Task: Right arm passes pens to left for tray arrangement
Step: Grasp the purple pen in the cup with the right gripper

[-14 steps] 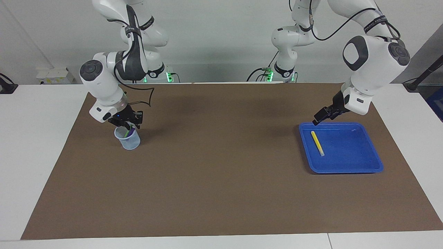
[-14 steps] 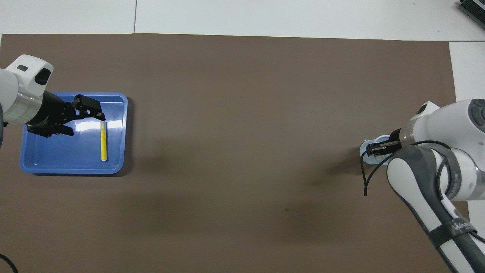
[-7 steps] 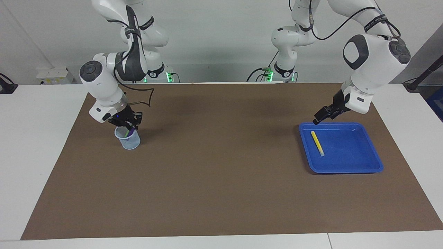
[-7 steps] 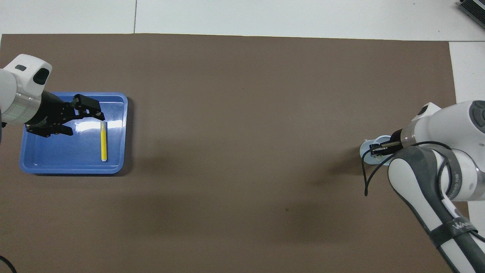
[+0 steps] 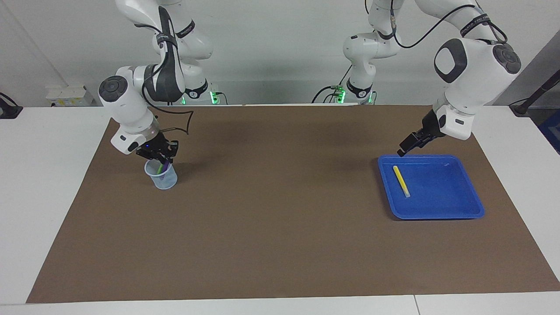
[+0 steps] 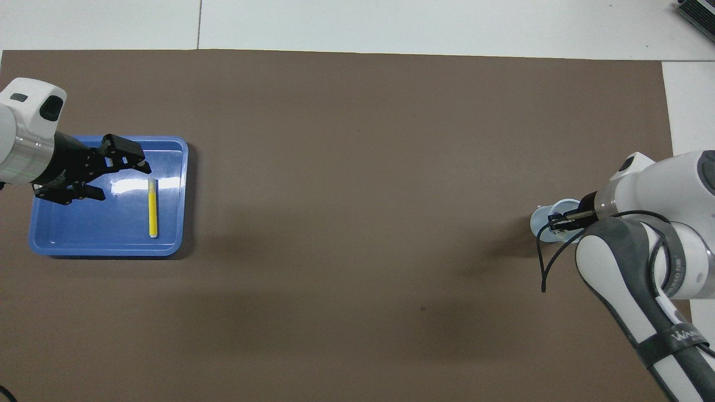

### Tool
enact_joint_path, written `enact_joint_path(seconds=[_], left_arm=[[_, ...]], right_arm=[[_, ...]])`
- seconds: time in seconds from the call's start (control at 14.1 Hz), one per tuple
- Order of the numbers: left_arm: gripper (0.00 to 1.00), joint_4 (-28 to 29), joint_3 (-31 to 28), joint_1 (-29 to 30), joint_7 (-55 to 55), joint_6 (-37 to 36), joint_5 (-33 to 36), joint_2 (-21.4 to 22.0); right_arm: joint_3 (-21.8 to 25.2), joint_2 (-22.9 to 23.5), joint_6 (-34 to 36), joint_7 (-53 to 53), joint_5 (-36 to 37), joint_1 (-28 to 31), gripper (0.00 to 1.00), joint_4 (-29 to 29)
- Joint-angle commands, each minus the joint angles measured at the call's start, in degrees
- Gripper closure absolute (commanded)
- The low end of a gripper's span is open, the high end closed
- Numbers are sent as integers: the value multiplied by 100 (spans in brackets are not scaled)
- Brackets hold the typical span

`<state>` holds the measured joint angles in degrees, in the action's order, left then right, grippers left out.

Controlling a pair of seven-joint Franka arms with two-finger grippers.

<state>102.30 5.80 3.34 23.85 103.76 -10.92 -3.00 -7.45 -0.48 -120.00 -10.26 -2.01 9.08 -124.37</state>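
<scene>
The blue tray (image 5: 437, 214) lies at the left arm's end of the table, with the yellow pen (image 5: 400, 180) flat inside it. Both also show in the overhead view: the tray (image 6: 106, 249) and the yellow pen (image 6: 152, 207). My left gripper (image 5: 404, 147) hangs open and empty over the tray, and it shows in the overhead view (image 6: 123, 180). A pale translucent cup (image 5: 162, 179) stands at the right arm's end, holding the green pen (image 5: 160, 168) and the purple pen (image 5: 165, 165). My right gripper (image 5: 159, 154) is at the pens' tops, just over the cup's mouth.
A brown mat (image 5: 280, 218) covers most of the white table (image 5: 43, 175). In the overhead view the right gripper (image 6: 557, 220) covers the cup (image 6: 540, 223) and hides the pens in it.
The left gripper has risen a little. The right gripper has closed somewhat at the cup. The yellow pen has not moved.
</scene>
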Motion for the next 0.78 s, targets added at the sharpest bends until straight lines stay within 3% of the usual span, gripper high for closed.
enact_joint_path(seconds=[0.0,0.71], left_arm=[[0,27,9,-157,383,4,-68,159],[0,45,9,-219,463,-40,-209,318]], right_arm=[[-28,12,-15,-424,34,216,100,-88],[-19,109,529,-1293,465,261,100,632]])
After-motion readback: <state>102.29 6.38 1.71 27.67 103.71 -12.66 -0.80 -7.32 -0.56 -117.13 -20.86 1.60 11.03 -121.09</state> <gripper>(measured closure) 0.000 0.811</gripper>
